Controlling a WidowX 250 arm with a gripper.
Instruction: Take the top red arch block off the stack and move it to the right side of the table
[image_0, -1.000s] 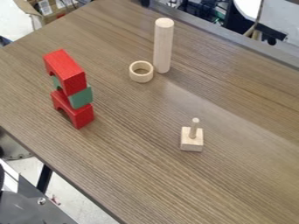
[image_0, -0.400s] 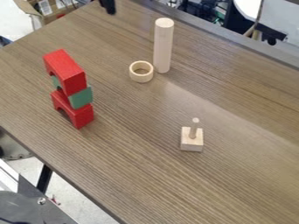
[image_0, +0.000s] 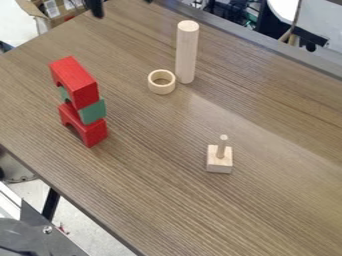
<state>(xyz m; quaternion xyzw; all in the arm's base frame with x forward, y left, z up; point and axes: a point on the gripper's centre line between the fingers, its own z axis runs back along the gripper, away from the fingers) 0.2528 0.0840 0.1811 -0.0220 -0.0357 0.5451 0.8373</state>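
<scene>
Hanging at the top edge of the camera view, over the far side of the brown table (image_0: 287, 200), I, the black gripper (image_0: 123, 8), had my jaws spread wide apart with nothing between them. Nearest me in the view stood a tall, pale wooden cylinder (image_0: 187, 52), upright on the wood grain. A short, pale ring (image_0: 161, 89) sat just beside its foot, its open top facing up; I could not tell whether the two touched.

Toward the left of the table rose a stack of three blocks: a red arch (image_0: 85, 129) at the bottom, a green block (image_0: 93, 111) in the middle and another red block (image_0: 75, 82) on top, the layers slightly askew. Well apart from these, right of the middle, a square wooden base (image_0: 219, 165) held a thin upright peg (image_0: 222, 146). Beyond the table's upper left corner lay a cardboard box (image_0: 33, 11).
</scene>
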